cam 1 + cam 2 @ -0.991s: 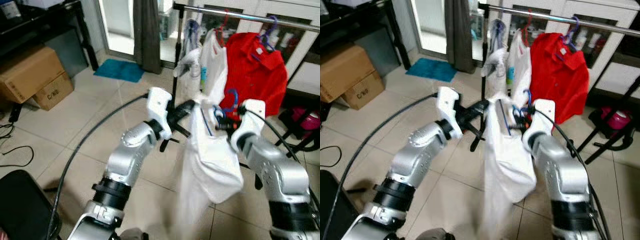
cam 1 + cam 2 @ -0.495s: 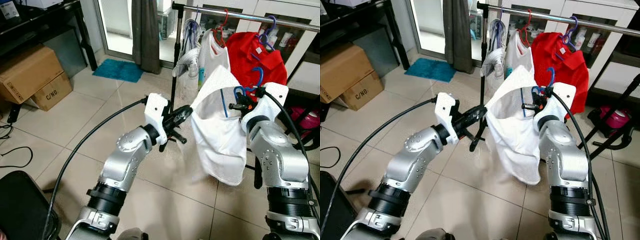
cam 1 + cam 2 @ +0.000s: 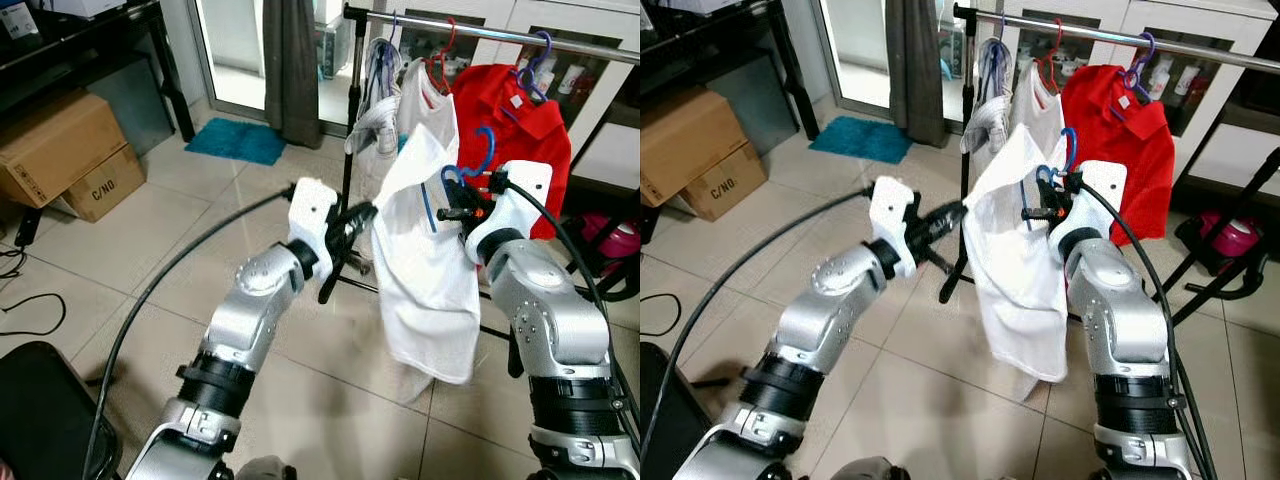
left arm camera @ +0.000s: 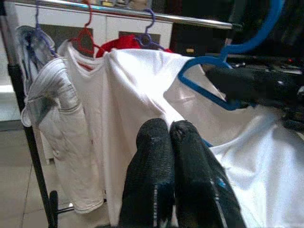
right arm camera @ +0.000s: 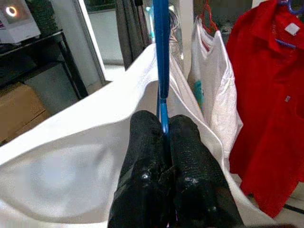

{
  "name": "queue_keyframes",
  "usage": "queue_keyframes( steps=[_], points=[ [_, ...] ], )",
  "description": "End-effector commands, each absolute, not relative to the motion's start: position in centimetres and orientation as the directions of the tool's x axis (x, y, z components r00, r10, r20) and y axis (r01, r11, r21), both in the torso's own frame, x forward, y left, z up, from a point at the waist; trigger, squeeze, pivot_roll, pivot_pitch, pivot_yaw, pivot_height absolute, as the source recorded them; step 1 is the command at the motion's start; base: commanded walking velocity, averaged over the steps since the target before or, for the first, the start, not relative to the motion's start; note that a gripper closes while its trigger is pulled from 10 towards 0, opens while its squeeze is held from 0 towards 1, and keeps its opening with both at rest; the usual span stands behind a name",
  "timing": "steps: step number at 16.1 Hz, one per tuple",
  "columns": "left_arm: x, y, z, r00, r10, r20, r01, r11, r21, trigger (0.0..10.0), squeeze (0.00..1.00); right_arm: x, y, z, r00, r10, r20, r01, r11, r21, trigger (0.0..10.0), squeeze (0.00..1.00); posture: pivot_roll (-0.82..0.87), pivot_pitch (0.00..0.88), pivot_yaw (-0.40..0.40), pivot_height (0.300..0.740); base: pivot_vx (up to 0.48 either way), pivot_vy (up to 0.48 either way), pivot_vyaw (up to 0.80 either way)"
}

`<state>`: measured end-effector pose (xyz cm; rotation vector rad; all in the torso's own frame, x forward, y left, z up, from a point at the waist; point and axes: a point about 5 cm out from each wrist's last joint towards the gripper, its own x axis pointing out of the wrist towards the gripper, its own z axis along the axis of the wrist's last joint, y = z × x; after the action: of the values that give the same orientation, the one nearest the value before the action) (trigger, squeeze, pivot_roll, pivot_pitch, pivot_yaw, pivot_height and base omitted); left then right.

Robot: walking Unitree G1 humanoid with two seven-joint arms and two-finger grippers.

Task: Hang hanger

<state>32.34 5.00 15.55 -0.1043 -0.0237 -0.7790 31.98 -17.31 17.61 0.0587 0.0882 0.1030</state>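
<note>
In your left eye view, the right gripper (image 3: pixel 447 213) is raised in front of the silver metal clothes rail (image 3: pixel 500 34), its black fingers clamped on the blue plastic hanger (image 3: pixel 470 168), whose hook points up below the rail. A white T-shirt (image 3: pixel 425 270) hangs from that hanger, drooping toward the beige tiled floor (image 3: pixel 200 240). Your left gripper (image 3: pixel 357 215) reaches in from the other side and pinches the shirt's shoulder edge. Behind, a red polo shirt (image 3: pixel 510 130) hangs from the rail on a purple hanger (image 3: pixel 537 60), and two brown cardboard boxes (image 3: pixel 60 155) sit at the far left.

In the right eye view you see the same arrangement, with the hanger's hook just beside the red shirt and short of the rail.

Your left wrist view shows the two fingers (image 4: pixel 154 161) pressed together on a fold of the white cloth, the blue hanger beyond them.

Your right wrist view shows the fingers (image 5: pixel 147 142) closed tight around the blue hanger's stem, white fabric spread on either side.
</note>
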Motion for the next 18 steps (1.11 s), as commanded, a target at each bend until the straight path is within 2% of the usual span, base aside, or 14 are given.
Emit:
queue_keyframes(
  steps=[1, 3, 7, 9, 11, 13, 14, 16, 18],
  points=[
    [32.6, 5.3, 15.6, 0.717, -0.695, 0.052, 0.696, 0.710, -0.105, 10.0, 1.00, 31.9, -17.6, 18.7, 0.994, 0.108, -0.033, -0.106, 0.993, 0.057, 10.0, 0.00, 0.05, 0.000, 0.018, 0.740, 0.000, 0.000, 0.00],
    [32.5, 5.5, 15.7, 0.703, -0.710, 0.044, 0.710, 0.697, -0.099, 10.0, 1.00, 31.9, -17.6, 18.7, 0.992, 0.121, -0.033, -0.120, 0.991, 0.054, 10.0, 0.00, 0.05, 0.000, 0.018, 0.740, 0.000, 0.000, 0.00],
    [31.7, 5.2, 15.7, 0.623, -0.781, 0.037, 0.779, 0.616, -0.119, 10.0, 1.00, 31.9, -17.6, 18.7, 0.986, 0.162, -0.039, -0.160, 0.987, 0.030, 10.0, 0.00, 0.06, 0.000, 0.017, 0.740, 0.000, 0.000, 0.00],
    [31.8, 5.9, 15.6, 0.629, -0.777, 0.020, 0.776, 0.627, -0.073, 10.0, 1.00, 32.0, -18.0, 19.0, 0.977, 0.208, -0.041, -0.207, 0.978, 0.013, 10.0, 0.00, 0.06, 0.000, 0.022, 0.740, 0.000, 0.000, 0.00],
    [32.0, 9.0, 15.9, 0.647, -0.762, 0.011, 0.762, 0.647, -0.029, 10.0, 1.00, 31.6, -19.5, 19.7, 0.941, 0.333, -0.060, -0.335, 0.941, -0.040, 10.0, 0.00, 0.06, 0.000, 0.029, 0.740, 0.000, 0.000, 0.00],
    [31.6, 13.8, 16.1, 0.648, -0.760, -0.040, 0.761, 0.647, 0.046, 10.0, 1.00, 30.9, -21.8, 20.7, 0.883, 0.461, -0.083, -0.468, 0.877, -0.111, 10.0, 0.00, 0.06, 0.000, 0.035, 0.740, 0.000, 0.000, 0.00],
    [31.5, 14.8, 16.1, 0.649, -0.759, -0.054, 0.761, 0.647, 0.060, 10.0, 1.00, 30.8, -22.2, 20.9, 0.870, 0.485, -0.085, -0.492, 0.861, -0.127, 10.0, 0.00, 0.06, 0.000, 0.035, 0.740, 0.000, 0.000, 0.00],
    [30.7, 19.4, 17.0, 0.673, -0.733, -0.096, 0.740, 0.665, 0.105, 10.0, 1.00, 29.8, -23.7, 22.0, 0.779, 0.618, -0.107, -0.626, 0.760, -0.173, 10.0, 0.00, 0.07, 0.000, 0.026, 0.740, 0.000, 0.000, 0.00],
    [30.2, 21.8, 17.8, 0.683, -0.720, -0.122, 0.730, 0.670, 0.137, 10.0, 1.00, 29.2, -24.4, 22.1, 0.697, 0.698, -0.165, -0.717, 0.671, -0.189, 10.0, 0.00, 0.08, 0.000, 0.017, 0.740, 0.000, 0.000, 0.00]
  ],
)
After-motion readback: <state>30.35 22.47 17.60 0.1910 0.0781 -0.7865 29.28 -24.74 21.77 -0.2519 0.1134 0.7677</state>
